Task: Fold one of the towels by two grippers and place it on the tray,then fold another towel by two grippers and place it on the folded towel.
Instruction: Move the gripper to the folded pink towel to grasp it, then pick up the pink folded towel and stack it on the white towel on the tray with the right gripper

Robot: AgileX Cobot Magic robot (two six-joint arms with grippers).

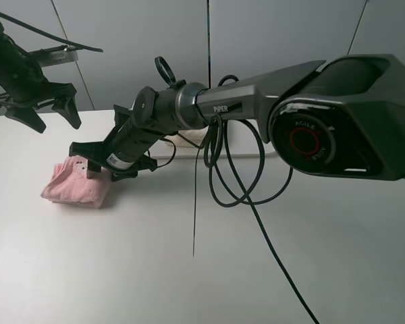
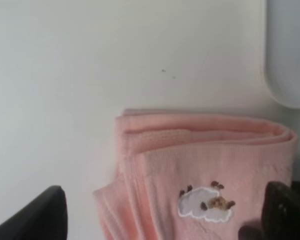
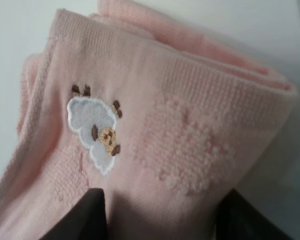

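Your right gripper [image 1: 98, 167] has its fingers half closed around the folded pink towel [image 1: 74, 183] on the white surface [image 1: 189, 270]; your left gripper [image 1: 44, 108] hangs wide open, empty.

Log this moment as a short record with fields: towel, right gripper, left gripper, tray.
pink towel: folded into a thick bundle on the white table, embroidered sheep patch on top
right gripper: down at the towel, one finger on each side of it, grip not confirmed
left gripper: open, raised above the table, holding nothing
tray: white, partly visible behind the right arm, with a light towel on it
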